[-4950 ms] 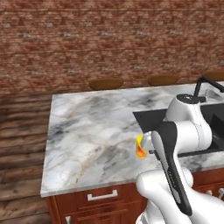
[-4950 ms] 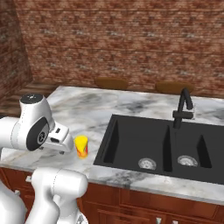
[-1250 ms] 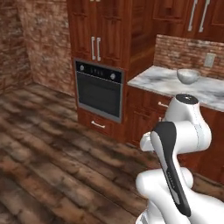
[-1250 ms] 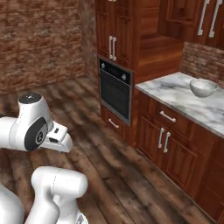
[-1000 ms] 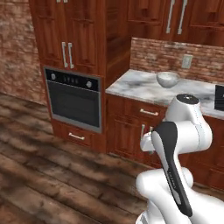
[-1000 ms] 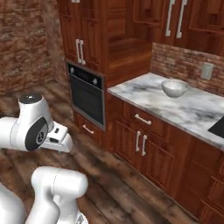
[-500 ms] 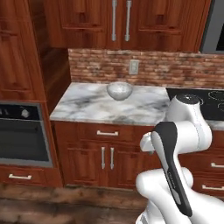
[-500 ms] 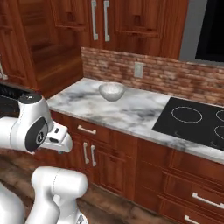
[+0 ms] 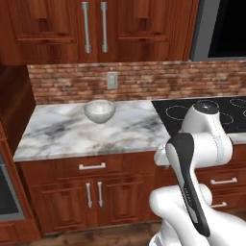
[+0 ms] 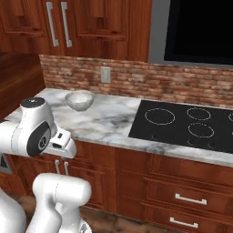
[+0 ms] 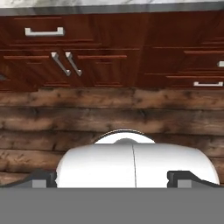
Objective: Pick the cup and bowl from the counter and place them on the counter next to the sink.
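Observation:
The bowl [image 9: 99, 110] [image 10: 79, 100], wide, glassy and grey-white, stands upright on the white marble counter [image 9: 62, 134] [image 10: 104, 120] close to the brick wall. My arm is folded in front of the counter, well short of the bowl and higher than the countertop. In the hand view my gripper [image 11: 113, 179] points down at the wooden floor; its two dark fingertips [image 11: 43, 178] stand far apart, open, with nothing between them. The cup and the sink are out of view.
A black cooktop [image 9: 175, 113] [image 10: 186, 125] with white rings lies right of the bowl. Reddish-brown cabinets with steel handles [image 9: 93, 192] [image 11: 65, 61] run under the counter, and wall cabinets hang above. An oven [image 9: 6, 192] sits at the far left.
The base has driven and turned, so the whole scene shifted from the island with sink and cup to this wall counter. The bowl now sits nearer. The arm kept its pose, gripper open.

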Available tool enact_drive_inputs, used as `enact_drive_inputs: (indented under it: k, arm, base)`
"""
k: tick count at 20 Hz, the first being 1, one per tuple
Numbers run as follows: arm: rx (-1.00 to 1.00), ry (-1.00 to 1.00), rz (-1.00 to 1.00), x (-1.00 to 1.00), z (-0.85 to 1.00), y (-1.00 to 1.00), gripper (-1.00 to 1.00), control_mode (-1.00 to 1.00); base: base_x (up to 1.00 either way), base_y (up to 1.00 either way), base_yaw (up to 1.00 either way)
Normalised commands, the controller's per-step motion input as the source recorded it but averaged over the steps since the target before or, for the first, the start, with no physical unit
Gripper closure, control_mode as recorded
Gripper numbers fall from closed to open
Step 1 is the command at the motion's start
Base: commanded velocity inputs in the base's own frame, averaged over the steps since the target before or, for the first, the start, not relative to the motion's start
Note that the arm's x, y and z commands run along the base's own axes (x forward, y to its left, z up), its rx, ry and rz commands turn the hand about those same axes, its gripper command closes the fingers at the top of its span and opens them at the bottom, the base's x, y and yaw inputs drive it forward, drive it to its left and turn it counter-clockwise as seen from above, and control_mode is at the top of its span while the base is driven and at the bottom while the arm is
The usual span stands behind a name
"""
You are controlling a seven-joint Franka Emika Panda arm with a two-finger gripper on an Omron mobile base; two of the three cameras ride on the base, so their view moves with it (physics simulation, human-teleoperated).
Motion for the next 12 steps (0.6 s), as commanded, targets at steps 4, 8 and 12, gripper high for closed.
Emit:
enact_drive_inputs:
  k: [4,8,12]
  arm:
    - [0.0,0.0,0.0,0.0,0.0,0.0,-1.0,1.0]
    - [0.0,0.0,0.0,0.0,0.0,0.0,-1.0,1.0]
    - [0.0,0.0,0.0,0.0,0.0,0.0,-1.0,1.0]
  base:
    - [0.32,0.37,-0.09]
    - [0.45,0.49,-0.09]
    - [0.69,0.45,-0.11]
